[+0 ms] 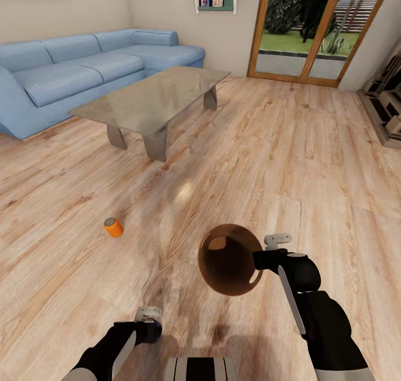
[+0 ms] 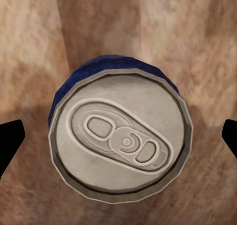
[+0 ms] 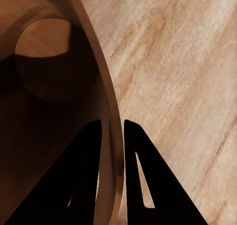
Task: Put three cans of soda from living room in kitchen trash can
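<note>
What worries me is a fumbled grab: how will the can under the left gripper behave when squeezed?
The can stands on end, lid toward the wrist camera, so it probably won't roll unless knocked over. Its round, smooth-looking wall may slip sideways if the left gripper closes off-centre.

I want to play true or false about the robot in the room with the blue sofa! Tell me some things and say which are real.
1. The right tool pinches the wall of the brown bin. True.
2. An orange can lies on the wooden floor. True.
3. The orange can sits on the glass coffee table. False: it is on the floor, nearer the robot than the table.
4. The can under the left tool has blue sides and a grey top. True.
5. The left tool is shut tight on that can. False: its fingers stand wide apart on either side.
6. The sofa is red. False: it is blue.
</note>
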{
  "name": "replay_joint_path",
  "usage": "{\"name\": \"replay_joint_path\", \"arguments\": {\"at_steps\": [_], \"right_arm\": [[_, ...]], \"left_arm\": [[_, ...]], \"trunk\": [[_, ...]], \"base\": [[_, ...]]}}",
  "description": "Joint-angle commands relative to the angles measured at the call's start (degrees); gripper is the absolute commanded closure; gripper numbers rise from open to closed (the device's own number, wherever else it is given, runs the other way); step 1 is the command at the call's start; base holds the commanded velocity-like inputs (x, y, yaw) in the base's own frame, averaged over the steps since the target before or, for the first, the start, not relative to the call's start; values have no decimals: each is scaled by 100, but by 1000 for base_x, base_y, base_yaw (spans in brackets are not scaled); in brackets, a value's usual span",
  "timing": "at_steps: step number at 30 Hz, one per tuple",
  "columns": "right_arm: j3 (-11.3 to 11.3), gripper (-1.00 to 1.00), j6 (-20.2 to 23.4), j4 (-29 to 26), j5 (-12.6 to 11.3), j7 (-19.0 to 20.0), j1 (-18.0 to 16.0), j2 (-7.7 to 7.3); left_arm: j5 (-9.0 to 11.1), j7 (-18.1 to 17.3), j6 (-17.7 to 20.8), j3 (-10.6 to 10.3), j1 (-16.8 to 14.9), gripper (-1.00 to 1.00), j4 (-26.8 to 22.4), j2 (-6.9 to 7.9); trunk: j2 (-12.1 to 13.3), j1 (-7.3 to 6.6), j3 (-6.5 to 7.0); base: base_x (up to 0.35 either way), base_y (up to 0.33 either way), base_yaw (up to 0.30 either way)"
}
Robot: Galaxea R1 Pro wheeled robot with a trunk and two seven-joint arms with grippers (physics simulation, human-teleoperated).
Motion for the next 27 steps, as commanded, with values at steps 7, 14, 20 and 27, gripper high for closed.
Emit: {"name": "replay_joint_path", "arguments": {"at_steps": [7,14,20,27], "right_arm": [[2,100,1,-2,-90,25,-2,1],[2,100,1,-2,-90,25,-2,1],[2,100,1,-2,-90,25,-2,1],[2,100,1,-2,-90,27,-2,1]], "left_arm": [[0,-5,7,1,-6,-100,-9,1],[0,-4,4,-2,-4,-100,-23,3],[0,-6,8,-1,-8,-100,-78,2],[-6,2,5,2,-20,-100,-81,3]], "trunk": [[-4,7,-66],[-4,7,-66],[-4,7,-66],[-4,7,-66]], "base": [[0,0,0],[0,0,0],[0,0,0],[0,0,0]]}}
